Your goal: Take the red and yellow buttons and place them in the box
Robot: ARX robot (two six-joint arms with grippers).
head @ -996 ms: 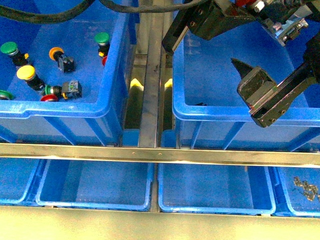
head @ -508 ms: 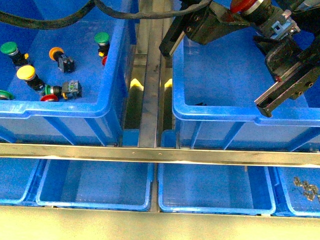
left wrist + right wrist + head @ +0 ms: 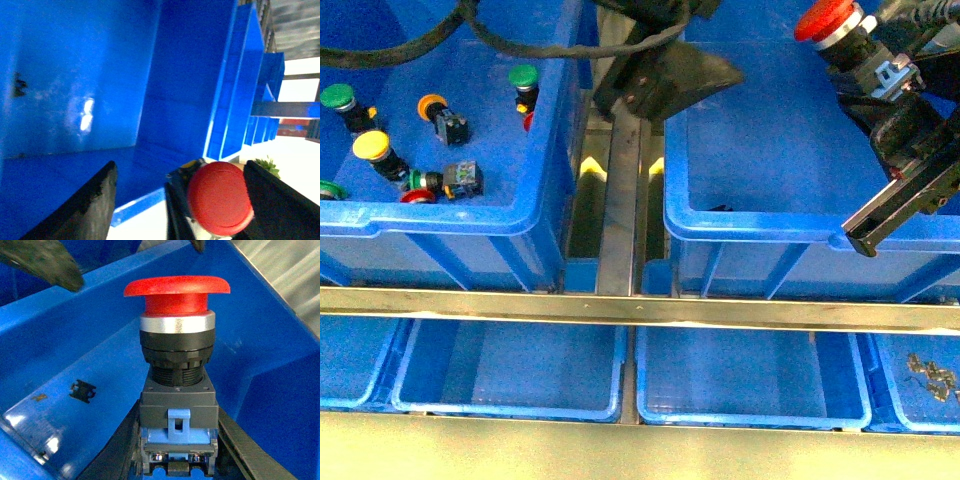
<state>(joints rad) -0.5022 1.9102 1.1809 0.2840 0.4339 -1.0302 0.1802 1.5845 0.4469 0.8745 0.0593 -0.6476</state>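
Right end effector [image 3: 177, 447], angled over the box [image 3: 750, 226], pinches the red button [image 3: 177, 315]; left end effector [image 3: 178, 167] spread

Green buttons [image 3: 337, 97]: we see at least two, well apart.
Orange button [image 3: 433, 105]: we find it between them.
Metal bar [image 3: 640, 308]: crosses above shallow trays [image 3: 510, 400].

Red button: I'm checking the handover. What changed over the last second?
The red button passed from the left gripper to the right gripper, which came up and closed on it; the left one let go and withdrew leftward. The yellow button stayed put.
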